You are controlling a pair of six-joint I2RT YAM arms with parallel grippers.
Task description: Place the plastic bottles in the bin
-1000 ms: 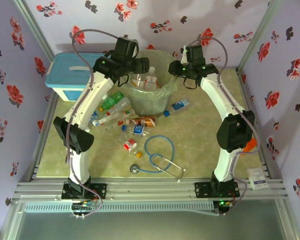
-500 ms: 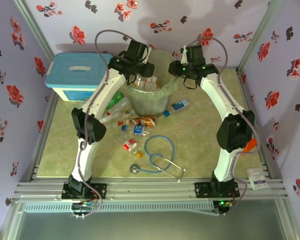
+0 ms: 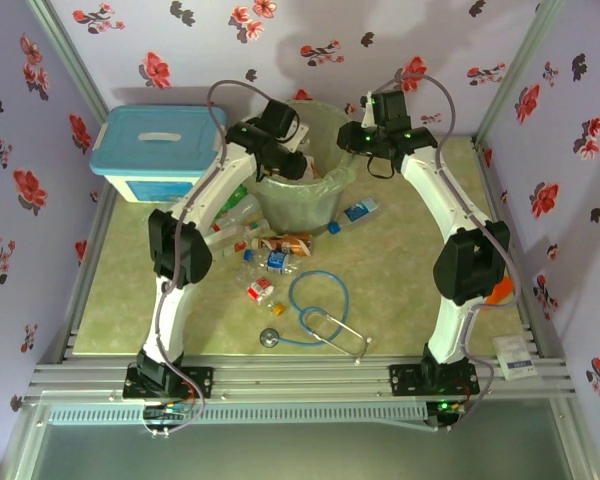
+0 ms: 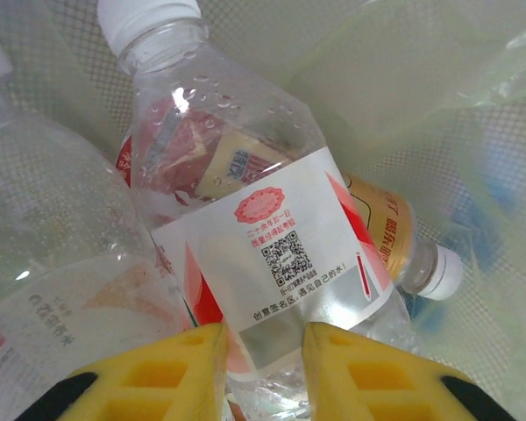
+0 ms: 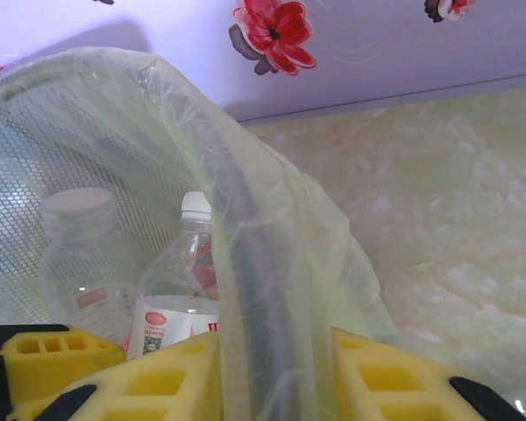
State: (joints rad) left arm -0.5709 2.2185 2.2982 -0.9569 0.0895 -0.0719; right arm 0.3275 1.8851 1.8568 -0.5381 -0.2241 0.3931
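The bin [image 3: 302, 205] sits mid far edge of the table [image 3: 410, 280]. We count 3 plastic bottles [image 4: 263, 228] inside, approx 7 more [image 3: 292, 241] loose on the table at its front & left. Change: the left gripper [image 4: 263, 340] has swung from the rim down into the bin, fingers narrowed; can't tell if they nip the red-label bottle, prob a drop just done. The right gripper [image 5: 276, 355] pinches the bin rim w/ liner, unmoved. Also 1 stethoscope [image 3: 270, 337], 1 box [image 3: 155, 140] at far left corner
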